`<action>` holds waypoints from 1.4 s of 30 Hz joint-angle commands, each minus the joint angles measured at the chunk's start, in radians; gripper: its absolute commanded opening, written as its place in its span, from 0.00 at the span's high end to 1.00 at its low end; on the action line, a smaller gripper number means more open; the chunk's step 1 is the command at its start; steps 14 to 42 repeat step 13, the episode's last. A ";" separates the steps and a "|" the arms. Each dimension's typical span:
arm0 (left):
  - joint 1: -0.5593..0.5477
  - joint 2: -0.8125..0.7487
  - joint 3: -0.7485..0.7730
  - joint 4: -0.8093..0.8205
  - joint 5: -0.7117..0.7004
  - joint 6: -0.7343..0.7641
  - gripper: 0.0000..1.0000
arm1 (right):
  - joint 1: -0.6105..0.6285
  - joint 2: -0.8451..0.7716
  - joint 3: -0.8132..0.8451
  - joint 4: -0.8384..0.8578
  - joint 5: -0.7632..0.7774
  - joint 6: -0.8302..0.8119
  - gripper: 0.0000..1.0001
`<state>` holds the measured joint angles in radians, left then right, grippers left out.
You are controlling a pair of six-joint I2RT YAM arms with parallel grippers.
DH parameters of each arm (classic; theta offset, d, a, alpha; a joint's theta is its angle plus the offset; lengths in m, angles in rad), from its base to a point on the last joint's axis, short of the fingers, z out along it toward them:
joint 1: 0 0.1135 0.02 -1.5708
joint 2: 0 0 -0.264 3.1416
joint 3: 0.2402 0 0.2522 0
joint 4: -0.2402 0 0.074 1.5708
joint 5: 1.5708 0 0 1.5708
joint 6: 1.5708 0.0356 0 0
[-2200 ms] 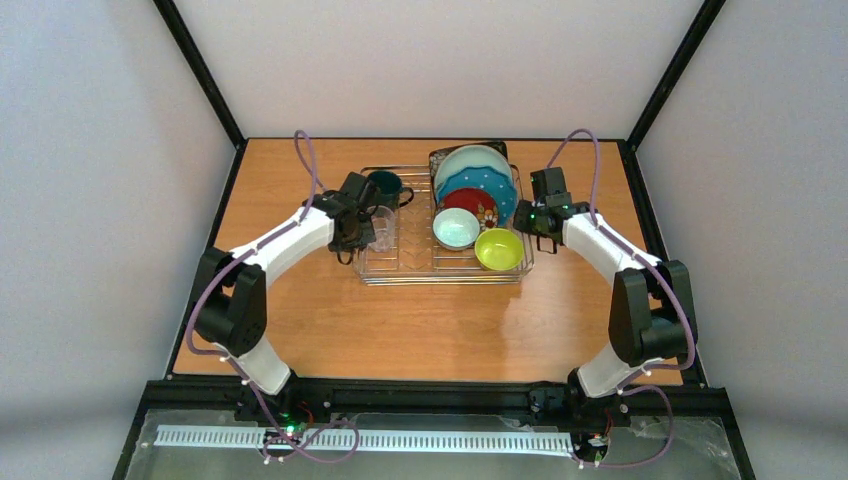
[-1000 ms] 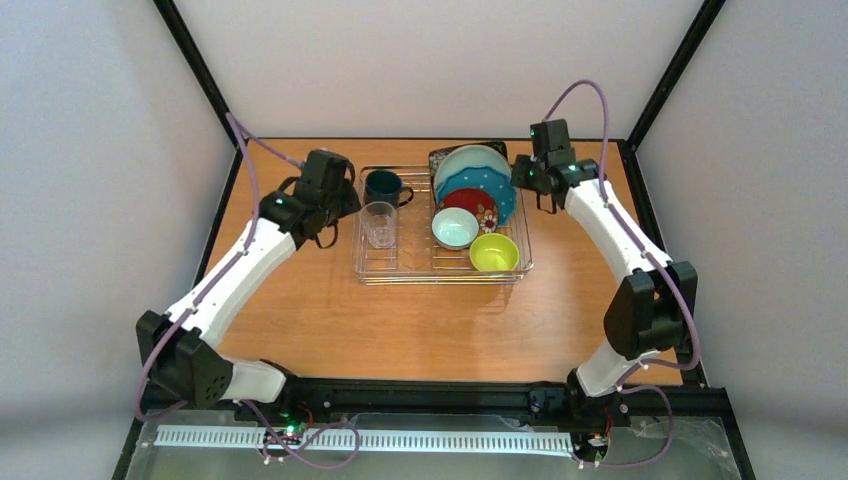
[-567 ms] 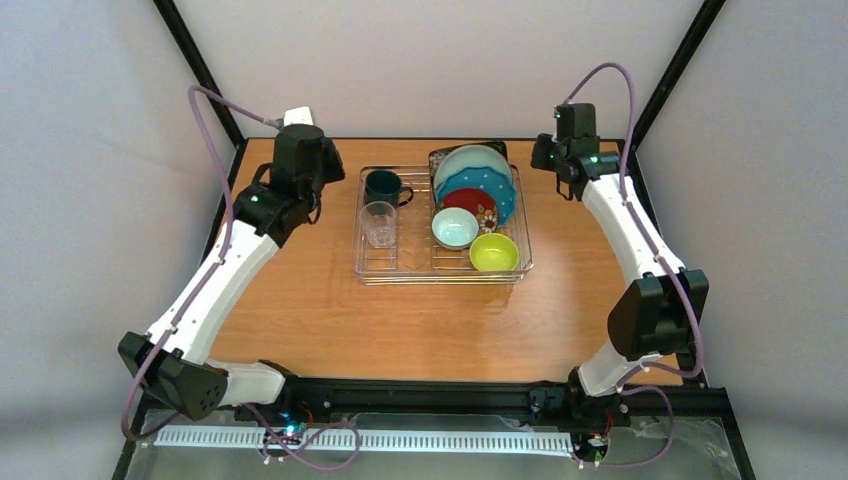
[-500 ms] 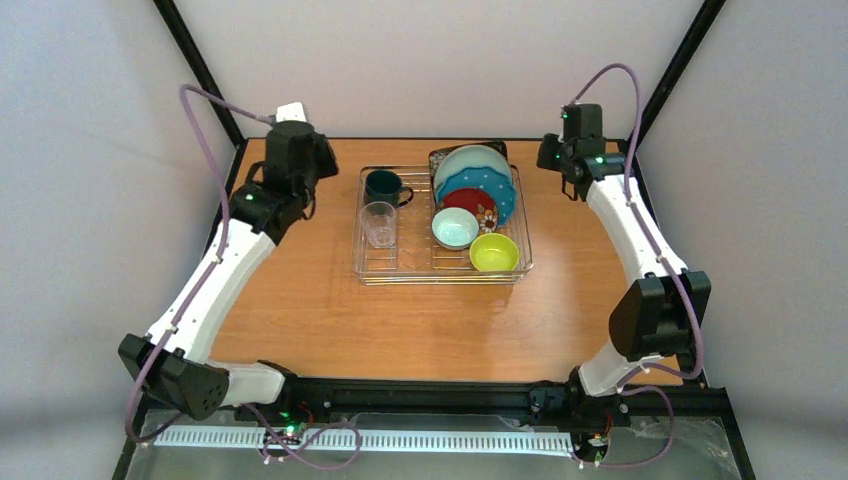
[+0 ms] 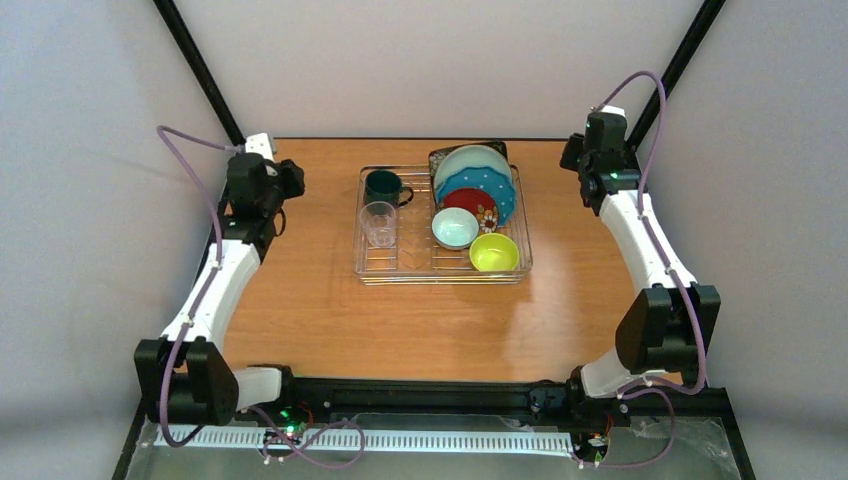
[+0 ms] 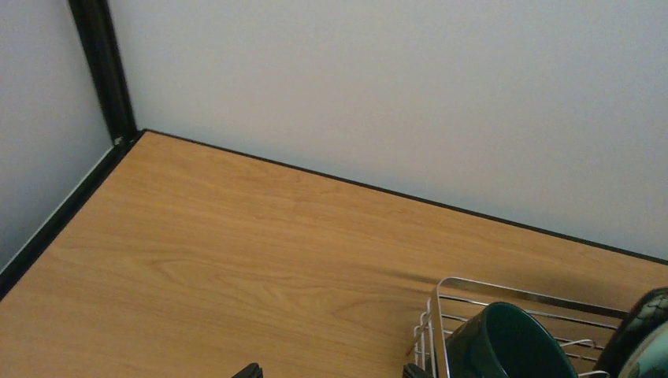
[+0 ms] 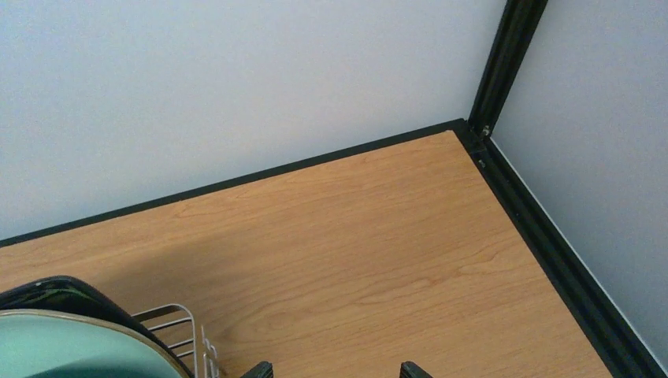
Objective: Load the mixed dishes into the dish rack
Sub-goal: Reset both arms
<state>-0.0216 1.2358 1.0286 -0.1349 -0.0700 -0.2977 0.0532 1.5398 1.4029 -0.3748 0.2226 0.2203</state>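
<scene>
The left end effector hangs open over bare table. In its wrist view the 2 dark fingertips stand wide apart at the bottom edge, with only wood-grain surface between them. The right end effector is open too, its fingertips spread over the same smooth orange-brown laminate, gripping nothing.

The dish rack, a rectangular grid of thin silvery wire with a low metal rim, sits between the 2 end effectors, well apart from each: to the right of the left one and to the left of the right one. All 8 dishes are in it.

On the side nearer the left end effector stand the glossy dark green mug and, in front of it, the clear glass cup, both mouth up.

On the side nearer the right end effector, 4 plates lean on edge in a stack:
- black square floral plate at the back
- round pale mint plate
- blue dotted plate
- small red floral plate at the front

Before them rest the round mint bowl and the yellow-green bowl, both open side up.
</scene>
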 commanded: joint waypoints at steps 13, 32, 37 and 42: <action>0.018 0.123 0.001 0.268 0.164 0.056 0.00 | -0.022 -0.031 -0.091 0.178 0.033 -0.049 0.01; 0.018 0.123 0.001 0.268 0.164 0.056 0.00 | -0.022 -0.031 -0.091 0.178 0.033 -0.049 0.01; 0.018 0.123 0.001 0.268 0.164 0.056 0.00 | -0.022 -0.031 -0.091 0.178 0.033 -0.049 0.01; 0.018 0.123 0.001 0.268 0.164 0.056 0.00 | -0.022 -0.031 -0.091 0.178 0.033 -0.049 0.01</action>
